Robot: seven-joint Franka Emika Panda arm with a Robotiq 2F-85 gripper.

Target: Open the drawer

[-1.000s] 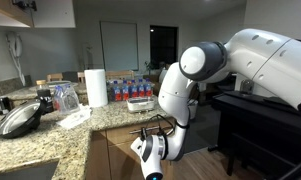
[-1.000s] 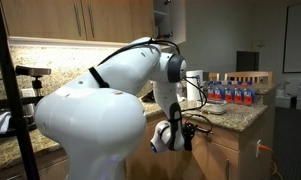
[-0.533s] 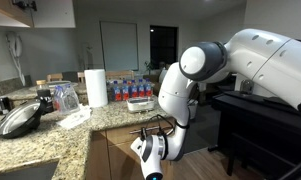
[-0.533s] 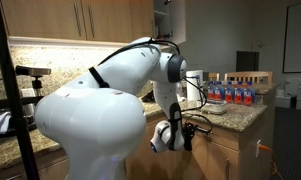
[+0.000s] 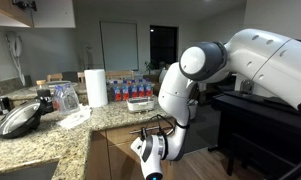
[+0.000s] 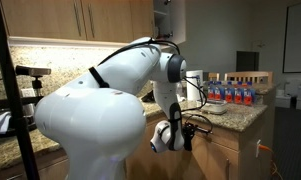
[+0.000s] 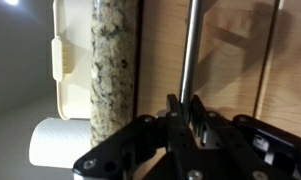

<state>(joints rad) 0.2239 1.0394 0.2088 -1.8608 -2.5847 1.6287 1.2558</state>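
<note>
Wrist view: light-brown wood drawer front (image 7: 230, 60) just beneath the speckled granite countertop edge (image 7: 114, 60). Its silver bar handle (image 7: 190, 45) runs parallel to that edge, with the far end cut off. The black gripper (image 7: 185, 108) is pinched on the handle. The drawer interior is hidden.

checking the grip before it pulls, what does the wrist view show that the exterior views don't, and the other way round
Only the wrist view shows up close the gripper shut on the silver handle, with the wood drawer front behind it. Only an exterior view shows the arm bending down in front of the cabinets, the water bottles and the dark pan. Both share the speckled stone counter and the paper towel roll.
</note>
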